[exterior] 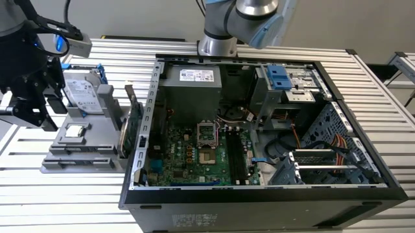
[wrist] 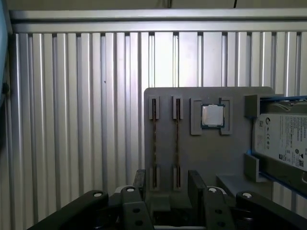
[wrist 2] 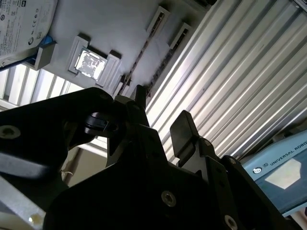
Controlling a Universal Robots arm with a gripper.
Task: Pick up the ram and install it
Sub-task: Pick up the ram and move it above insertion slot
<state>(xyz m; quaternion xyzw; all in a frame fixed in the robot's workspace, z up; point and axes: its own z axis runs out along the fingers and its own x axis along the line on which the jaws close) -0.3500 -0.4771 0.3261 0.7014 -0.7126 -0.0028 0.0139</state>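
Tool [wrist: 168,176] facing down, fingers [wrist: 195,184] spread apart

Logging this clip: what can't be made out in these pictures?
Ram sticks: edge-on in the first wrist view, faces unseen.
Hard drive: cut off by that picture's edge.
Holder: its near end hidden behind the open gripper, same view.
Board slots: too small in the exterior view to judge their latches.
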